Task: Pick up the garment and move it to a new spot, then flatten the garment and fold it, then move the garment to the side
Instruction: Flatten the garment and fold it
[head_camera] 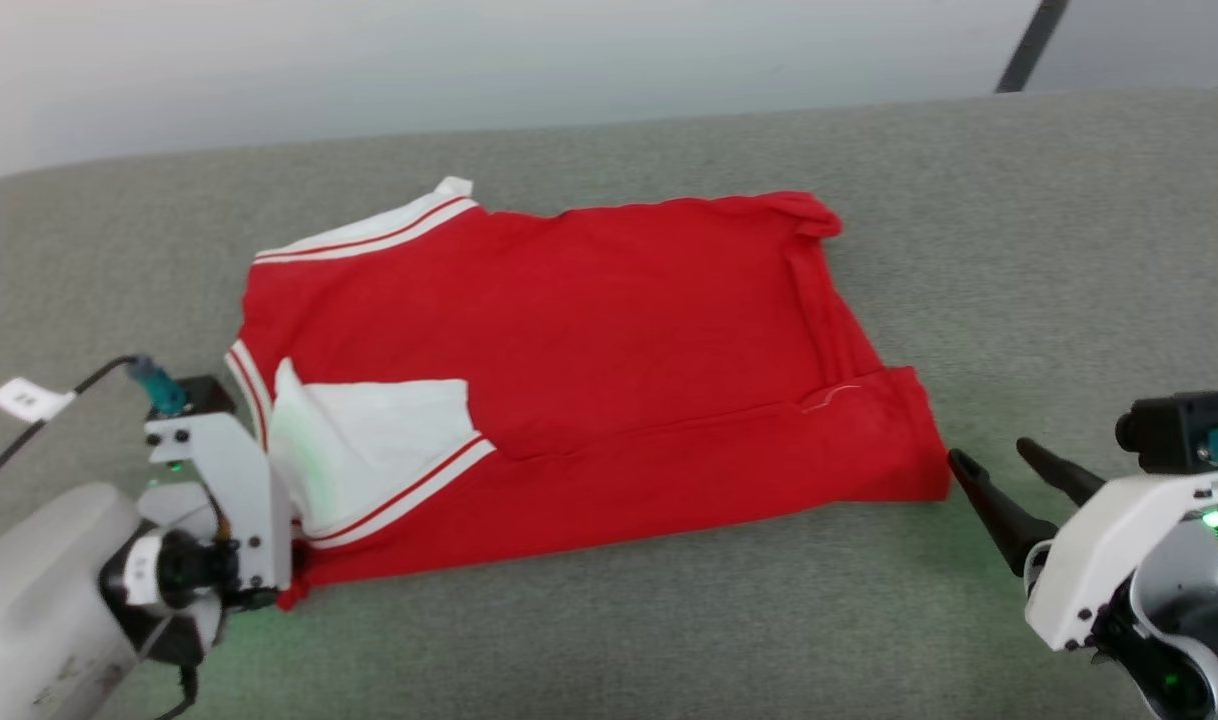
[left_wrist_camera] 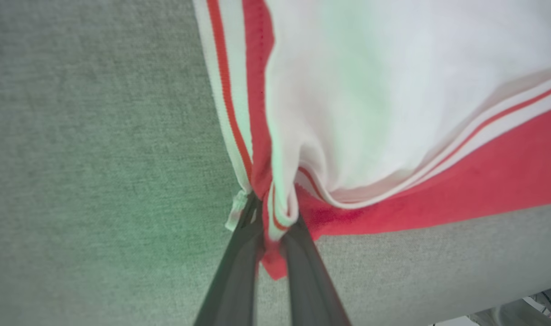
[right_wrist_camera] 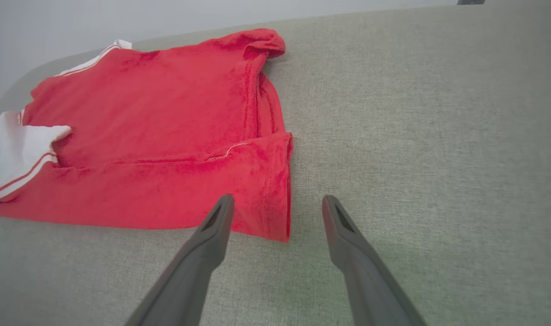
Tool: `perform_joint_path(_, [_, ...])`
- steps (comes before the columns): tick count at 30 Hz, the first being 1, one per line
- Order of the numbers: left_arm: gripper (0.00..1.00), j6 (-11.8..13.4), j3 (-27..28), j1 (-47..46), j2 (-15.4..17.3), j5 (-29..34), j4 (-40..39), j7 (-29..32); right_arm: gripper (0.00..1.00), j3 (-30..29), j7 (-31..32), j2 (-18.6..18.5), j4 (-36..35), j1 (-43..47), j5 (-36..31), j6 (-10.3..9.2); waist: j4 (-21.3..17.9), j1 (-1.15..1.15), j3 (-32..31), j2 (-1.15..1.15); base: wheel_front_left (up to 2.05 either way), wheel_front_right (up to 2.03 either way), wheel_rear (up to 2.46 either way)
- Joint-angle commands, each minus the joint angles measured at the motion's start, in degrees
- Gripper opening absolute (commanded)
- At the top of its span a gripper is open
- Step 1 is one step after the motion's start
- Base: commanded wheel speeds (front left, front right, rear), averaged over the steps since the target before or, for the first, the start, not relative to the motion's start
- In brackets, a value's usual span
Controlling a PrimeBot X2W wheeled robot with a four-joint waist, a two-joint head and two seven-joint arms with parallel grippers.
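The garment (head_camera: 569, 380) lies folded on the grey fabric surface, red side up, with a white sleeve turned over its near left part. My left gripper (head_camera: 281, 590) sits at its near left corner, mostly behind its white wrist mount. In the left wrist view the left gripper (left_wrist_camera: 273, 213) is shut on bunched striped trim and red cloth of the garment (left_wrist_camera: 483, 181). My right gripper (head_camera: 989, 452) is open just right of the near right corner. In the right wrist view the right gripper (right_wrist_camera: 277, 199) straddles that corner's edge of the garment (right_wrist_camera: 158, 127), with nothing pinched.
The grey fabric surface (head_camera: 1019, 250) stretches wide to the right of the garment and in front of it. A pale wall stands behind its far edge. A dark slanted pole (head_camera: 1031, 45) shows at the top right. A cable with a white tag (head_camera: 24, 398) trails from the left wrist.
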Motion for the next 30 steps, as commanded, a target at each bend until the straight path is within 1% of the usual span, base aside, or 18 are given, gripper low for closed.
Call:
perform_joint_path(1, [0.00,-0.59,-0.96,0.45,-1.76,0.30,0.14,0.05,1.00,0.04,1.21,-0.08,0.70,-1.13,0.86,-0.05,1.18,0.00,0.61,0.00,0.00,0.00,0.00])
perform_joint_path(4, [0.00,-1.25,-0.93,-1.15,-3.45,1.02,0.71,-0.22,1.00,0.63,5.10,-0.70,3.05,-2.81,1.27,-0.05,2.82,0.00,1.81,0.00,0.00,0.00,0.00])
perform_joint_path(7, [0.00,-1.93,-0.95,-3.14,-5.26,2.01,1.22,-0.37,1.00,0.84,7.47,-1.25,5.28,-4.61,1.08,-0.05,4.53,0.00,3.58,0.00,0.00,0.00,0.00])
perform_joint_path(14, [0.00,-3.70,-1.03,-6.52,-9.02,3.58,2.97,-1.32,1.00,2.07,10.53,-1.49,10.39,-8.05,0.02,-0.05,7.92,0.00,7.58,0.00,0.00,0.00,0.00])
perform_joint_path(19, [0.00,-4.94,-0.97,-7.66,-10.83,3.87,5.18,-2.09,1.00,4.42,12.38,-1.23,15.03,-9.18,-1.41,-0.05,9.19,0.00,8.70,0.00,0.00,0.00,0.00])
perform_joint_path(20, [0.00,-5.17,-0.99,-7.74,-11.04,3.89,5.69,-2.19,0.49,4.85,12.84,-1.21,15.77,-9.22,-1.73,-0.04,9.30,0.00,8.72,0.00,0.00,0.00,0.00])
perform_joint_path(21, [0.00,-5.38,-1.00,-7.84,-11.24,3.90,6.14,-2.24,0.00,5.23,12.90,-1.31,16.11,-9.50,-2.01,-0.02,9.38,0.00,8.72,0.00,0.00,0.00,0.00])
perform_joint_path(25, [0.00,-6.13,-0.98,-7.61,-11.53,3.60,7.86,-2.31,0.00,5.65,15.59,-1.69,17.16,-9.43,-2.25,-0.03,9.43,0.00,8.25,0.00,0.00,0.00,0.00])
perform_joint_path(30, [0.00,-6.86,-0.76,-7.13,-10.96,3.06,9.17,-1.70,0.00,4.72,18.11,-2.99,16.04,-8.85,-1.22,-0.04,9.27,0.00,6.71,0.00,0.00,0.00,0.00])
